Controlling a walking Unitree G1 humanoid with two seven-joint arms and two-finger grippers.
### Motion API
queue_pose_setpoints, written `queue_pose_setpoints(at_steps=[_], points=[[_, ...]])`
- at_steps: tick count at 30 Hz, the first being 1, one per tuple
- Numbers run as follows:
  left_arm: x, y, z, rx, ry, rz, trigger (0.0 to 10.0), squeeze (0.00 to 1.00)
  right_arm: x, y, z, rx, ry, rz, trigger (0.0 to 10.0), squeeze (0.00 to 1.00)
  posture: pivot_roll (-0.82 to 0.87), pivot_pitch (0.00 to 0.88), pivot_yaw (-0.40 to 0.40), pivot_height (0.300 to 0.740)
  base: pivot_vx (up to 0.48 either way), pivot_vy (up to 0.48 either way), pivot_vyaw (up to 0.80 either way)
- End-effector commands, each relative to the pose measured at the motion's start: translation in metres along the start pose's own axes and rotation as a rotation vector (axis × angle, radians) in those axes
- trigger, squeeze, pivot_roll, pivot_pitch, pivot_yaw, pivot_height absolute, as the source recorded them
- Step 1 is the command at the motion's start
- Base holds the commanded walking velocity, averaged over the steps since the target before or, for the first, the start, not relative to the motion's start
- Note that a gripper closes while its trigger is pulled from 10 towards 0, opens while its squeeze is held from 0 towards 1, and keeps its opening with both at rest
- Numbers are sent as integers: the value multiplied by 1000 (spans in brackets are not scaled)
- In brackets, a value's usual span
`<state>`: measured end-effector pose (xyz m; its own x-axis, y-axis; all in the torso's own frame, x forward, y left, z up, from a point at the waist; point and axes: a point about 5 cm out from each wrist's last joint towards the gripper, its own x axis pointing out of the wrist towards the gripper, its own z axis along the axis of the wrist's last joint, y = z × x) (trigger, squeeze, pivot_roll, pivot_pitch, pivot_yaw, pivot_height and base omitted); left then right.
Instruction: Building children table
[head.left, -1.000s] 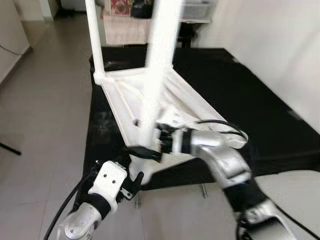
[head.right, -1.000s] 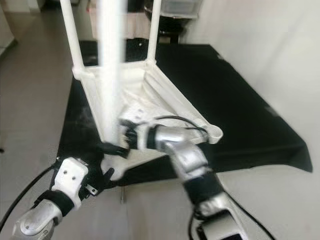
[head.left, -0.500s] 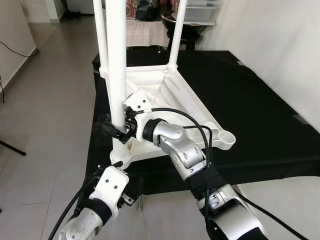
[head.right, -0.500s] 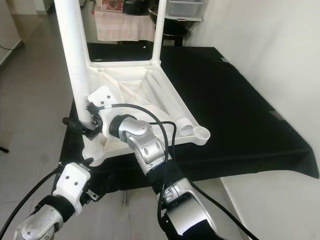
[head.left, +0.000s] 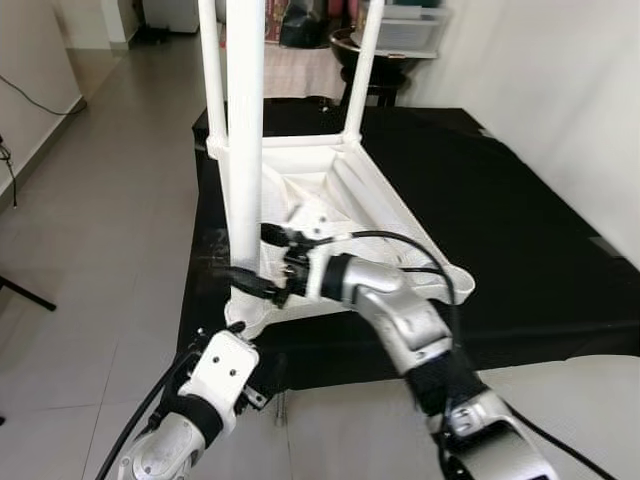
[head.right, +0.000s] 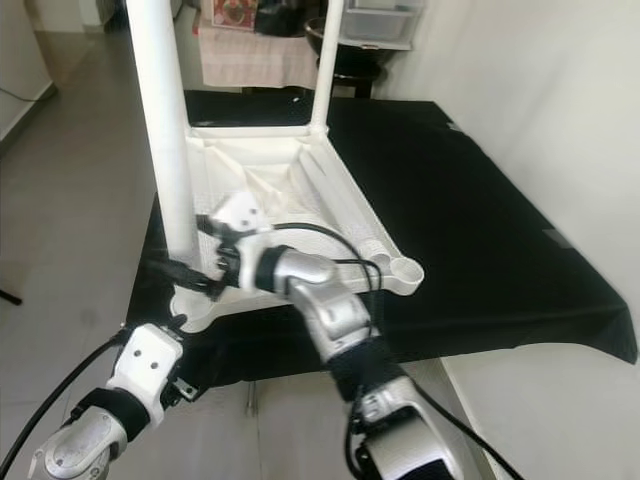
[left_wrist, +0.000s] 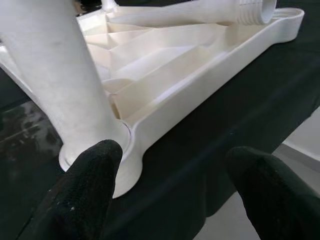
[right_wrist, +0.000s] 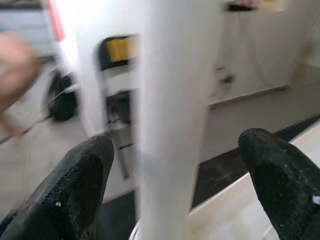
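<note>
**Near leg being seated in the upturned table top**

The white plastic table top (head.left: 330, 215) lies upside down on a black cloth (head.left: 520, 230), ribbed underside up. Three legs stand in its corner sockets: the near leg (head.left: 245, 150) at the corner closest to the robot, and two far legs (head.left: 212, 70) (head.left: 367, 65) at the back edge. The fourth corner socket (head.right: 405, 270), on the robot's right of the near leg, stands empty, and a loose leg (left_wrist: 200, 12) with a threaded end lies across the ribs inside the top, close to that corner.

Judged from this, the step in hand is tightening or seating the near leg. The right gripper (head.left: 262, 268) is at the foot of that leg, just above its socket; in the right wrist view its fingers (right_wrist: 75, 185) stand apart on either side of the leg, straddling it without clamping. The next move seems to call for closing on the leg and twisting it home, or letting go to fetch the loose leg for the empty socket.

The right arm reaches forward and bends across to the robot's left, wrist above the table top's rim. The left gripper (left_wrist: 170, 185) sits low, just below and in front of the near leg's corner, fingers wide apart and holding nothing, pointed at the socket base.
</note>
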<state>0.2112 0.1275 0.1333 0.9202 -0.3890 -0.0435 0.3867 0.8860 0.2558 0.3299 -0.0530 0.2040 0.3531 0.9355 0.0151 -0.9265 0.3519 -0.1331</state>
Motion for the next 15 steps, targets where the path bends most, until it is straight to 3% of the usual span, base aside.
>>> queue_pose_setpoints(at_steps=[1, 3, 6, 7, 10, 14, 15], points=[[0, 2, -2, 19, 11, -6, 10000, 0, -19, -3, -3, -12, 6, 31, 10000, 0, -206, 30, -91, 740, 0, 0, 0], [0, 2, -2, 19, 11, -6, 10000, 0, -19, -3, -3, -12, 6, 31, 10000, 0, -206, 30, -91, 740, 0, 0, 0], [1, 6, -2, 30, 9, 20, 10000, 0, -51, -15, -16, -29, 98, -11, 10000, 0, -212, 28, -84, 740, 0, 0, 0], [1, 6, -2, 30, 9, 20, 10000, 0, -51, -15, -16, -29, 98, -11, 10000, 0, -212, 28, -84, 740, 0, 0, 0], [3, 13, -1, 8, 8, 80, 10000, 0, -79, -30, -26, -43, 179, -134, 10000, 0, -219, 27, -76, 740, 0, 0, 0], [3, 15, -3, 5, 18, 84, 10000, 0, -87, -36, -32, -29, 198, -224, 10000, 0, -223, 26, -73, 740, 0, 0, 0], [4, 15, -3, -15, 20, 81, 10000, 0, -88, -36, -37, -3, 194, -296, 10000, 0, -230, 26, -70, 740, 0, -461, 0]])
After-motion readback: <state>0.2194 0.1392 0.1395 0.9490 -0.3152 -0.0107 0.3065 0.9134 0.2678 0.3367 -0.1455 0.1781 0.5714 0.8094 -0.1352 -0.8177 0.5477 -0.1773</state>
